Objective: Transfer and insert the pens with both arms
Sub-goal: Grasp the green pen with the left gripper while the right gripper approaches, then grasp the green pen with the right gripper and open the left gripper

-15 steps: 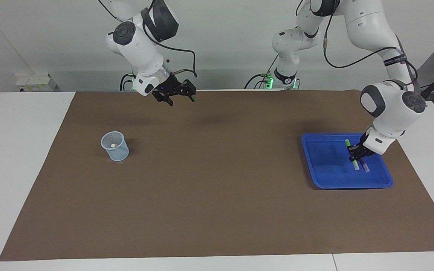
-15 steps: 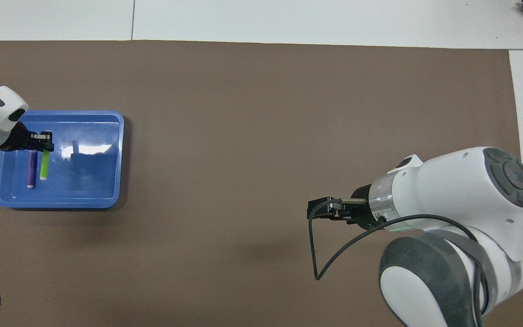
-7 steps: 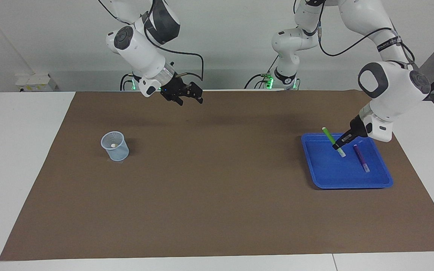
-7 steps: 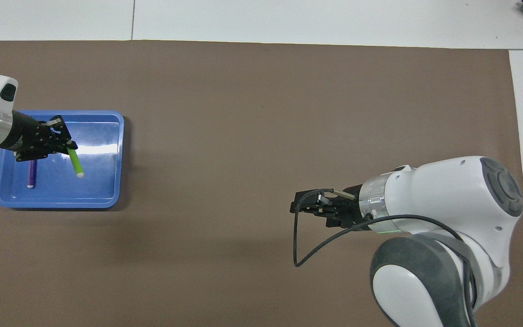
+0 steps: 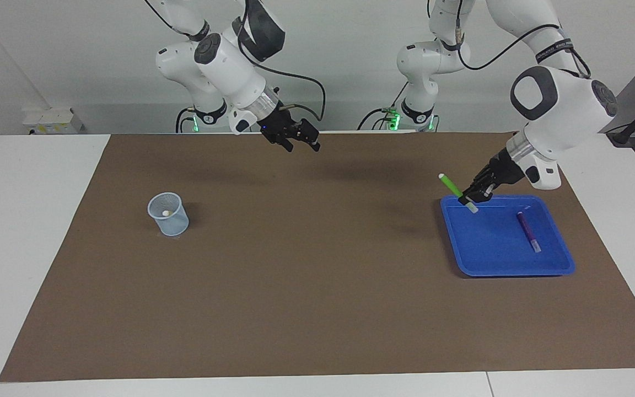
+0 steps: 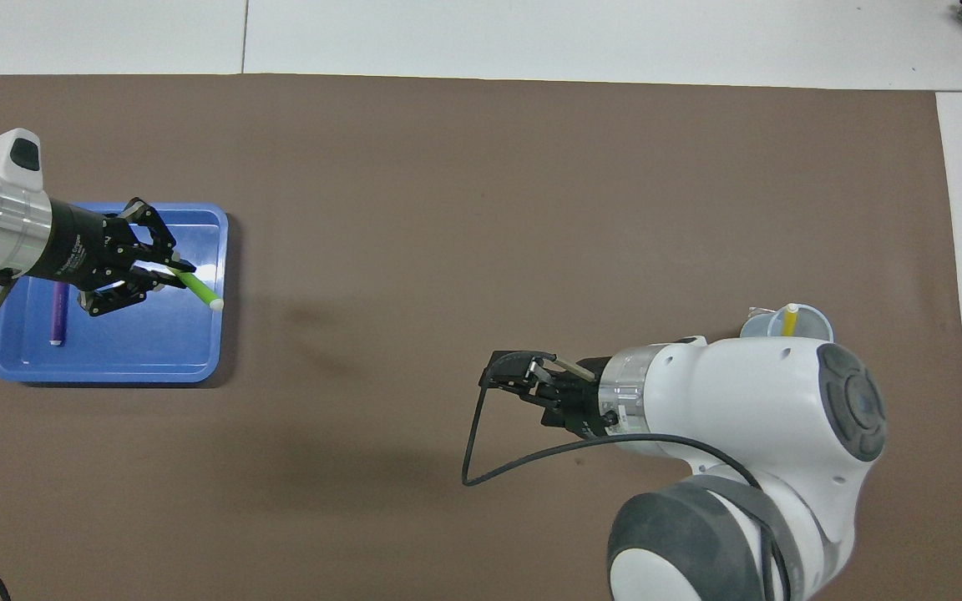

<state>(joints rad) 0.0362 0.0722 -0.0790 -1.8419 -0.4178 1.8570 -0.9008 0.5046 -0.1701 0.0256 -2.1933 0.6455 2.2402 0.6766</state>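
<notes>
**Green pen lifted clear of the tray**

The left gripper (image 5: pixel 471 197) is clamped tight on the green pen (image 5: pixel 456 192), gripping it near its lower end. A second ago it was down in the blue tray (image 5: pixel 494 264) with the pen lying flat beside the purple pen (image 5: pixel 528 231); now it hangs in the air over the tray edge that faces the right arm's end of the surface, and the pen has come up with it. The pen's long axis is tilted: one end points up and toward the right arm's end, the other slants down toward the tray. The purple pen lies alone in the tray, unmoved, its long axis running nearer-to-farther from the robots.

The right gripper (image 5: pixel 302 143), fingers spread wide and holding nothing, is up over the brown mat (image 5: pixel 317 309) and has swung further toward the middle since the earlier frames.

The overhead view shows a yellow pen (image 6: pixel 790 319) standing in the cup (image 5: pixel 168 214); the facing view shows only a pale spot inside the cup. The facing view shows the green pen's height above the tray, which the overhead view does not
</notes>
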